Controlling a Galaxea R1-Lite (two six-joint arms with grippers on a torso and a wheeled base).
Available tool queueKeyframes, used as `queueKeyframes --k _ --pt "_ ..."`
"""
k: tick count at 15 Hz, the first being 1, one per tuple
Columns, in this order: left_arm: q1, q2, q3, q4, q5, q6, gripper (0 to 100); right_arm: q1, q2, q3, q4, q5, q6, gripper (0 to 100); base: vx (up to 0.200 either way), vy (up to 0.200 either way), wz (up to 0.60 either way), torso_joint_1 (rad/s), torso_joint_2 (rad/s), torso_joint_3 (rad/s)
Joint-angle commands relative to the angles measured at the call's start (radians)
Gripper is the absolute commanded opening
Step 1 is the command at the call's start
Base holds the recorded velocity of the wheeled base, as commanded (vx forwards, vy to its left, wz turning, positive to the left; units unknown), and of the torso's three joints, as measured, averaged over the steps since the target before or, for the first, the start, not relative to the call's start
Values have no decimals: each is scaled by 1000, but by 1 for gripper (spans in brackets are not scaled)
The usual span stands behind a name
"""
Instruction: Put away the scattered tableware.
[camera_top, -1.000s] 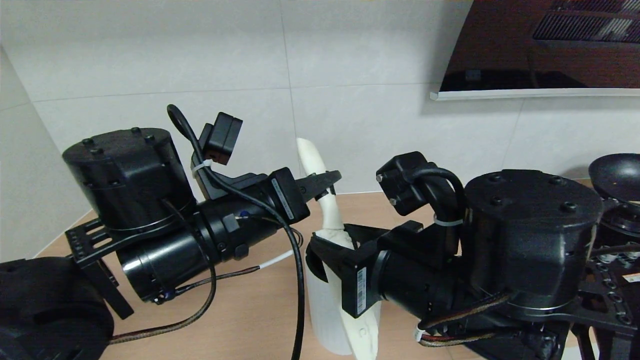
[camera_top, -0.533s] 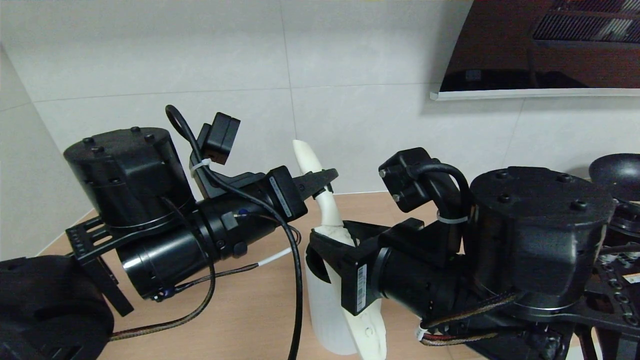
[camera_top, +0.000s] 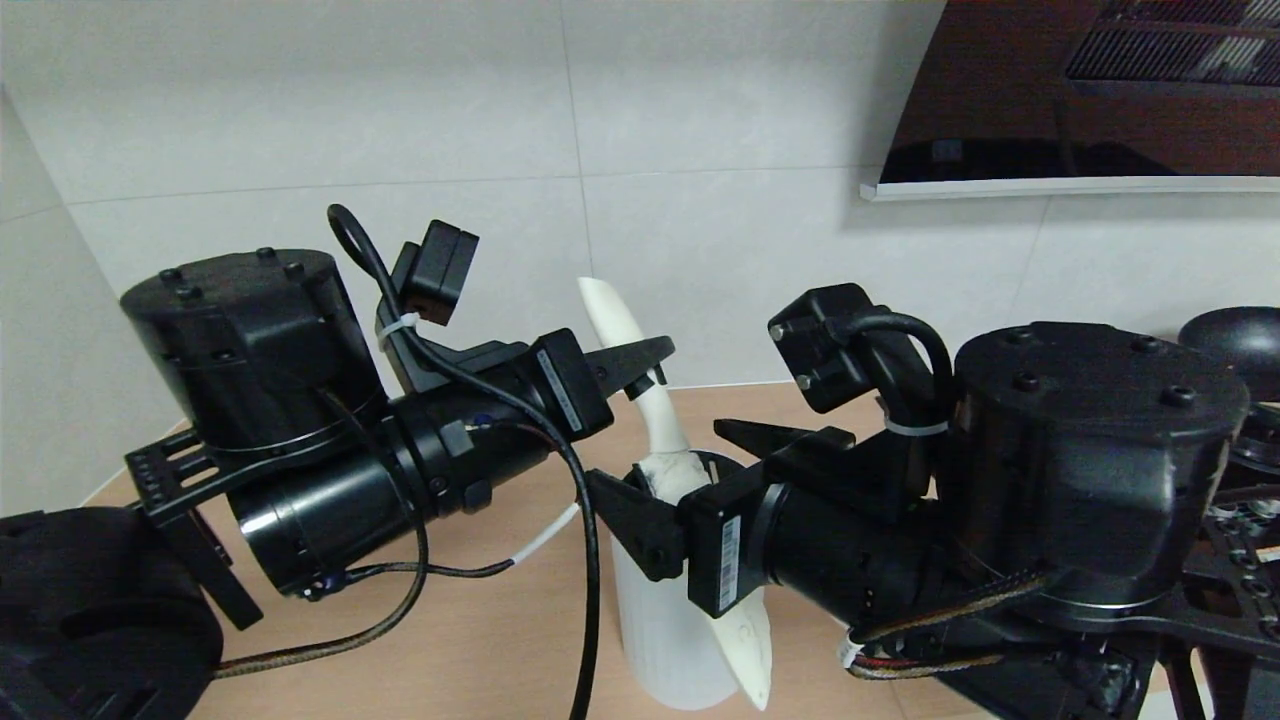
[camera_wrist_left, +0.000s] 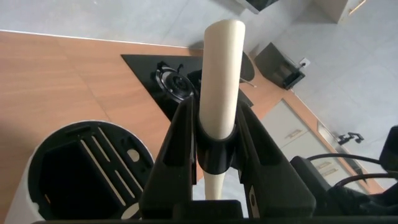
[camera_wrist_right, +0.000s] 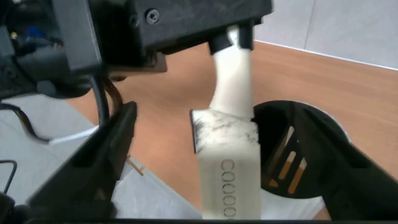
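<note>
A cream knife (camera_top: 655, 425) stands nearly upright above the counter. My left gripper (camera_top: 638, 365) is shut on its handle (camera_wrist_left: 217, 93). The blade (camera_top: 745, 645) hangs in front of a white utensil holder (camera_top: 655, 630), outside its rim as far as I can tell. The holder's black divided inside (camera_wrist_left: 81, 171) shows beside the handle. My right gripper (camera_top: 690, 470) is open at the height of the holder's rim. Its fingers (camera_wrist_right: 93, 168) stand wide on either side of the knife blade (camera_wrist_right: 227, 168), not touching it.
The holder stands on a wooden countertop (camera_top: 480, 640) against a tiled wall. A black cooktop (camera_wrist_left: 174, 78) with a dark pot (camera_top: 1230, 340) lies to the right. A range hood (camera_top: 1080, 100) hangs above it.
My right gripper's fingers have spread apart, away from the knife's neck. The left gripper with the handle has barely moved, and the blade has swung a little right.
</note>
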Motion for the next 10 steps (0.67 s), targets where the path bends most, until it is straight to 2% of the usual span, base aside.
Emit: queueKeyframes --k 1,3,4,6,7,8,10 --pt "2 -20 -4 1 1 1 0 -6 -23 6 1 -1 -1 100 0 0 0 0 0 0" --pt "8 -50 -24 27 8 4 0 -34 -75 25 8 2 -5 100 0 0 0 0 0 0" --pt "26 -101 -91 135 39 13 0 -72 -133 36 22 10 -8 100 0 0 0 0 0 0" --pt "29 -138 -245 354 142 35 0 -129 -216 39 77 15 -13 100 0 0 0 0 0 0" --pt "29 -138 -299 420 172 56 0 -147 -241 39 106 22 -11 100 0 0 0 0 0 0" --pt "31 -130 -392 518 232 105 0 -190 -279 45 151 44 -11 100 0 0 0 0 0 0" --pt "6 -121 -480 587 343 194 0 -247 -308 49 163 56 -11 100 0 0 0 0 0 0"
